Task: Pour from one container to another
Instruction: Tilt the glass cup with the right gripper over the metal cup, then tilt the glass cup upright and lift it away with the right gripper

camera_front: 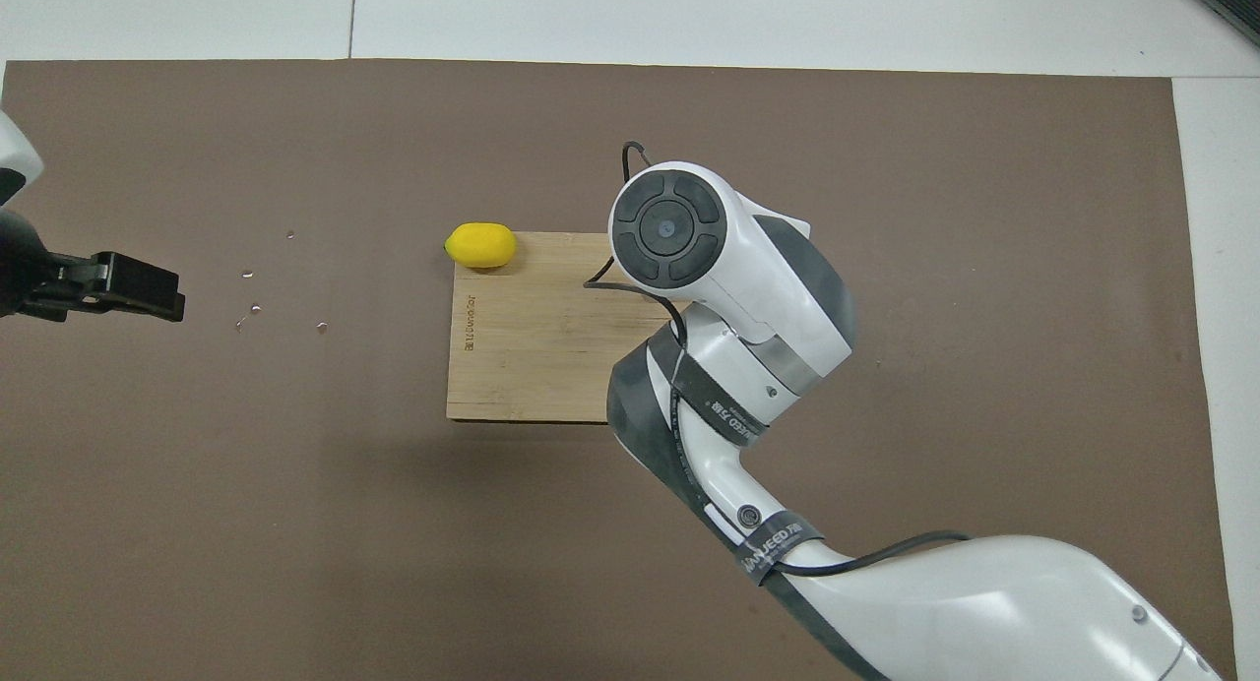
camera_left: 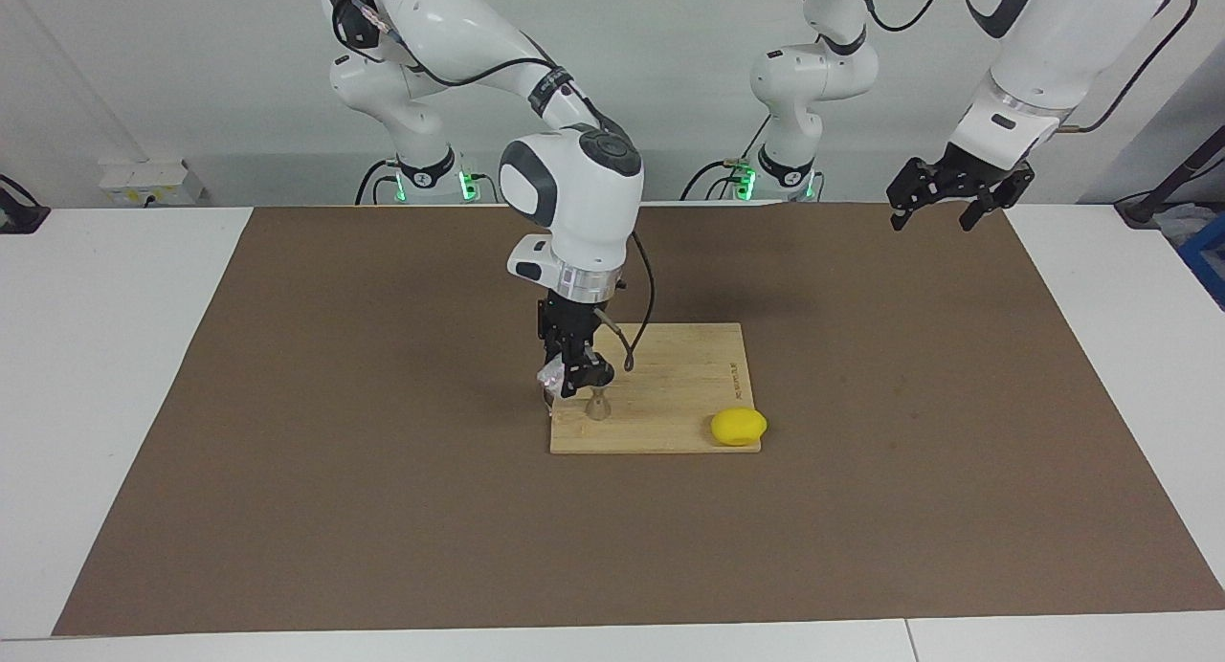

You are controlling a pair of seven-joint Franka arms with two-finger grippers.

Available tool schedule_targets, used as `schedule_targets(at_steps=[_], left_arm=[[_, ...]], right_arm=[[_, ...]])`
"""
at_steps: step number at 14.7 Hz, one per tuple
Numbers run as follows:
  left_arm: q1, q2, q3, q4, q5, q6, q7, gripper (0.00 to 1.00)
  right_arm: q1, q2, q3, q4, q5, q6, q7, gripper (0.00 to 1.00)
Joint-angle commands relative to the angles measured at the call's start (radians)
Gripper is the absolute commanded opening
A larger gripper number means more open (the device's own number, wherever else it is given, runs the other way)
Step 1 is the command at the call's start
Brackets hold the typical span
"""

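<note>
Bright even light, soft shadows, sharp focus

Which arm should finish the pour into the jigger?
Right. Its gripper is shut on the glass tumbler, tilted over the jigger on the board. The left gripper waits open, away.
</note>
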Motion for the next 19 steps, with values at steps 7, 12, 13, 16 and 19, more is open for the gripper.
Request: schedule_targets(at_steps=[7,12,13,16,19], left_arm=[[-0.008,-0.012,0.016,-0.011,0.002,-0.006,0.050,1.00],[-0.002,-0.012,0.018,-0.011,0.008,-0.005,0.137,1.00],[0.000,-0.012,0.018,-0.011,0.008,-0.005,0.135,1.00],[0.000,-0.012,0.018,-0.011,0.008,-0.005,0.120,1.00],[0.021,-0.012,0.014,-0.011,0.008,0.003,0.120,1.00]], right_arm=[[0.005,0.002,0.006,0.012,-0.043,-0.026,-0.021,0.00],[0.006,0.002,0.007,0.017,-0.051,-0.025,-0.027,0.00],[0.003,0.004,0.007,0.021,-0.036,-0.025,-0.024,0.00],[-0.006,0.004,0.010,0.023,0.021,-0.017,-0.013,0.00],[-0.026,0.005,0.007,0.023,0.153,0.016,-0.004,0.00]])
